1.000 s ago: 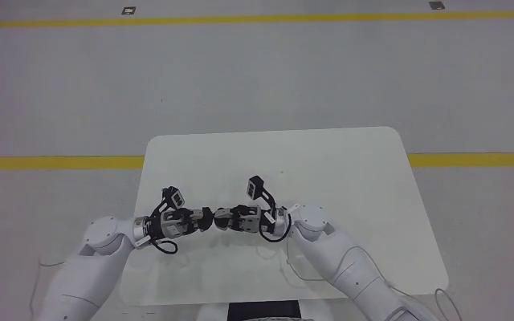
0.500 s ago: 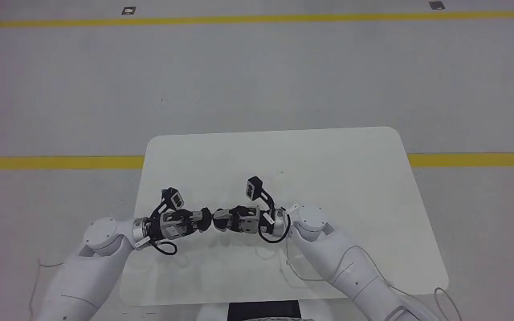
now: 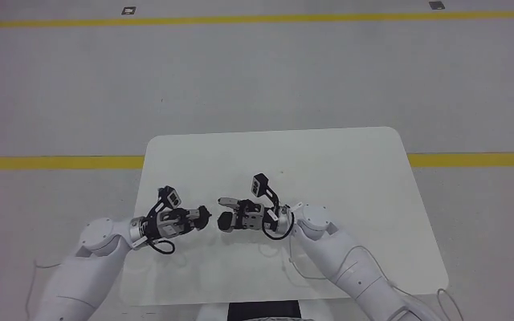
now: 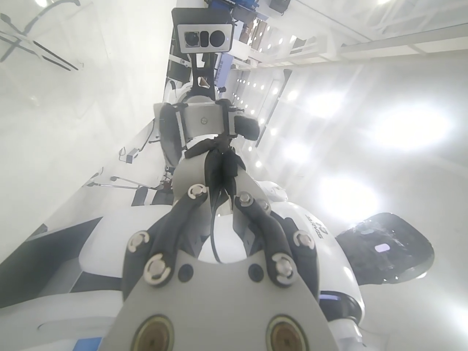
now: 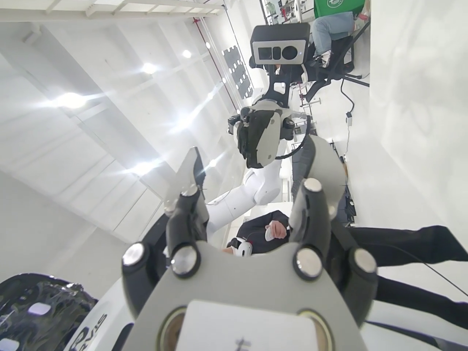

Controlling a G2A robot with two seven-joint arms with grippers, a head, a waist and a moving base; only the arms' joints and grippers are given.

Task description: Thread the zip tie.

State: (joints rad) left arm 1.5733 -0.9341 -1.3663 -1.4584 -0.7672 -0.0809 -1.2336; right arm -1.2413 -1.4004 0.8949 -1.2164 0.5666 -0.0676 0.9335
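Here, left gripper (image 4: 219, 158): its two fingers were pressed together on a thin black strip, taken to be the zip tie (image 4: 212, 228). In the top view it sat low and left of the frame's centre, pointing toward the other arm.
Zip tie: it was pinched at the left fingertips and ran back between the fingers toward the palm, ending in a small curl. Whether its tail had passed through its head could not be told.
Right gripper (image 5: 252, 162): its fingers were spread wide with nothing between them. In the top view it sat low and just left of the frame's centre, turned toward the left gripper.
Gap: the two grippers faced each other tip to tip, near but apart, with bare tabletop showing between them.
Wrist cameras: a black camera box (image 3: 259, 184) stood up from the right wrist, and a second one (image 3: 169, 193) from the left.
Table (image 3: 353, 160): it was white with rounded corners and filled the middle of the top view, with both grippers over its near left part.
Floor (image 3: 257, 80): it was pale grey, with one yellow line (image 3: 466, 160) passing behind the table at mid-frame and another (image 3: 241, 19) along the upper edge.
Markers: two small dark squares (image 3: 128, 10) lay at the very top, upper left and upper right.
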